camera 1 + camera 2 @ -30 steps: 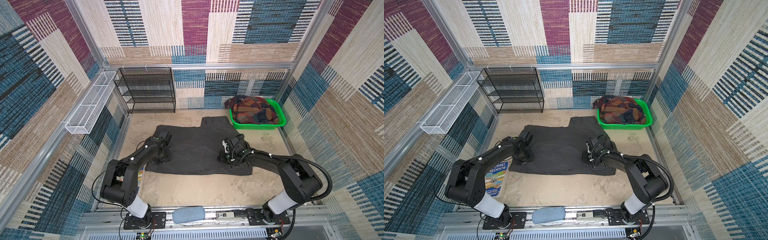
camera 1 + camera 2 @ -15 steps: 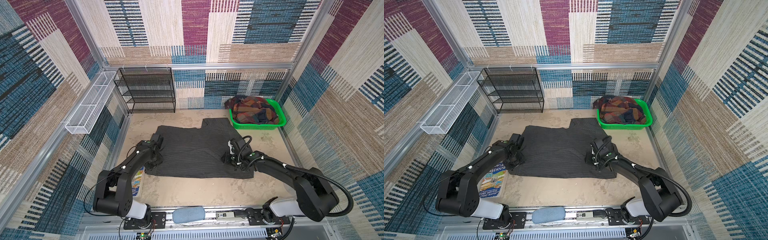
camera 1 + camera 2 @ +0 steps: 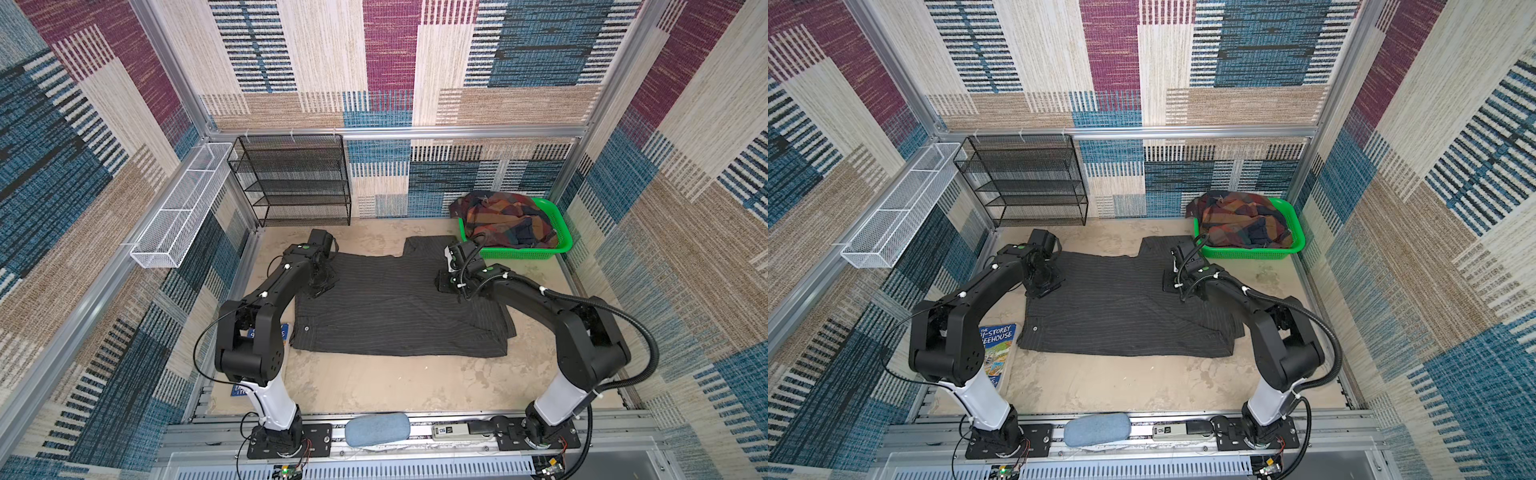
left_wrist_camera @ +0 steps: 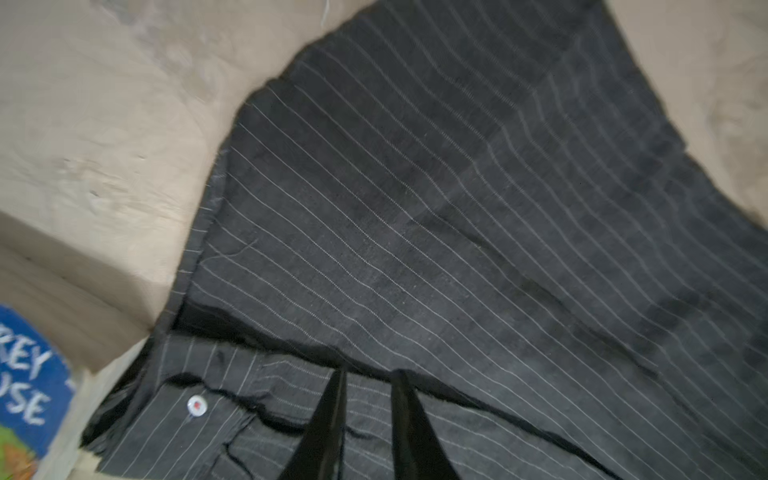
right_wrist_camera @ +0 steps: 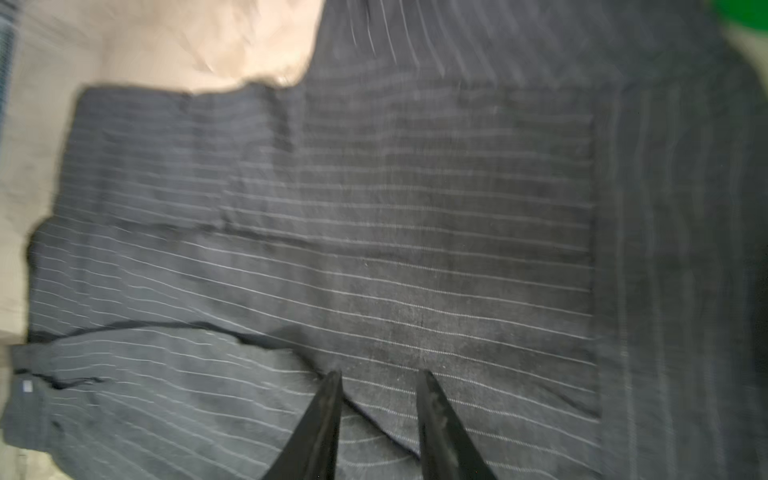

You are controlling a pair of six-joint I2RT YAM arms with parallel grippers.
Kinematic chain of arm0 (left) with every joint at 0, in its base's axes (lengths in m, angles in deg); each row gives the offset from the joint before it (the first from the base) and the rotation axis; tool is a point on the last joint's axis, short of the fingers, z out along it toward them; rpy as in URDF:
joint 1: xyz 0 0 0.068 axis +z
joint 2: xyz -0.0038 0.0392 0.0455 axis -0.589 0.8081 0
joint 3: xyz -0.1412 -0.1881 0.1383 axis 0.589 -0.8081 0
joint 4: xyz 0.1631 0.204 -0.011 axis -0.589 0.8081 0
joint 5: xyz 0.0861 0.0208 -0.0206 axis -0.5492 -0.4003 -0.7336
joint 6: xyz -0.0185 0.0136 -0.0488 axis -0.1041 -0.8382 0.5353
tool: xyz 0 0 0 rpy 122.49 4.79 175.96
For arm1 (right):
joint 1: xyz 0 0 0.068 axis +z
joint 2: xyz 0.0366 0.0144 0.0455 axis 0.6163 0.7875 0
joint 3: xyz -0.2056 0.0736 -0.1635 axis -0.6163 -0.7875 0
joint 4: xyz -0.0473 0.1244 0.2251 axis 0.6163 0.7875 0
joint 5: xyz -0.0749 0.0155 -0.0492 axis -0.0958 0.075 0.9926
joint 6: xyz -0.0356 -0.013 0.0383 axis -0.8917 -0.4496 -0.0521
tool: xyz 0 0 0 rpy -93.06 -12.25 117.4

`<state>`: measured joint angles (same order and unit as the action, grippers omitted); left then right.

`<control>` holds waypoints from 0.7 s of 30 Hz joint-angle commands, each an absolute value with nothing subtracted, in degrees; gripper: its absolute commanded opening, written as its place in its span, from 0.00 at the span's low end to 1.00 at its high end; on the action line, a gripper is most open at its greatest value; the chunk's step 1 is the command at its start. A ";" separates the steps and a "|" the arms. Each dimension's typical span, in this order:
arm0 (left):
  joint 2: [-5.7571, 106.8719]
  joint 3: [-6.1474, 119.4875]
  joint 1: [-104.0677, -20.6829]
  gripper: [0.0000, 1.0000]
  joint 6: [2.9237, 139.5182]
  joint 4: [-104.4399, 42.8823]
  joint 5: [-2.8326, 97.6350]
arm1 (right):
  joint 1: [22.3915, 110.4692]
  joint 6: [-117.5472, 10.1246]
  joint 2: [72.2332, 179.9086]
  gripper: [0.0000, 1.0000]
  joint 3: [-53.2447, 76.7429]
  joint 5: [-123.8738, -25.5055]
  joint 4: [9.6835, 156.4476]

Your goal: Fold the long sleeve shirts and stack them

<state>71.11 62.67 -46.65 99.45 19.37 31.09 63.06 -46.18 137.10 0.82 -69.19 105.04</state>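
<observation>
Spread shirt [image 3: 395, 307] mid-table; other shirt [image 3: 507, 220] in basket [image 3: 519, 252] behind-right; rack [image 3: 291, 183] behind-left; book [image 3: 998, 340] left

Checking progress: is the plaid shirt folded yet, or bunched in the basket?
Not folded: the plaid shirt lies crumpled in the green basket, part draped over its rim.

The blue book [image 3: 998, 338] shows the only legible words: "STOREY TREEHOUSE".

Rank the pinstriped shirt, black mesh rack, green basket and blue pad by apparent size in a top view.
1. pinstriped shirt
2. black mesh rack
3. green basket
4. blue pad
No two look alike in size.
</observation>
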 commanded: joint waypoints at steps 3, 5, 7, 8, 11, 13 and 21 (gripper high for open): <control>75.68 58.59 -45.59 0.14 101.45 16.10 33.15 | 63.01 -44.99 140.87 0.30 -0.49 -70.35 101.35; 76.54 55.84 -44.35 0.12 102.89 15.01 33.21 | 63.41 -43.50 140.76 0.30 -3.17 -71.02 99.38; 76.15 53.22 -43.21 0.11 103.81 13.88 33.22 | 64.03 -42.56 140.57 0.30 -5.39 -71.23 98.40; 75.71 52.05 -42.63 0.11 104.13 13.67 32.84 | 64.45 -42.12 140.65 0.30 -6.28 -71.20 98.21; 73.92 49.64 -41.16 0.10 104.63 13.92 31.50 | 66.28 -40.82 140.88 0.29 -8.54 -71.45 97.67; 72.42 48.26 -39.95 0.10 105.00 14.43 30.69 | 67.77 -39.59 141.12 0.29 -9.76 -72.57 96.74; 65.88 49.29 -36.23 0.12 102.47 16.57 31.47 | 71.01 -39.36 138.09 0.29 -5.01 -69.87 100.73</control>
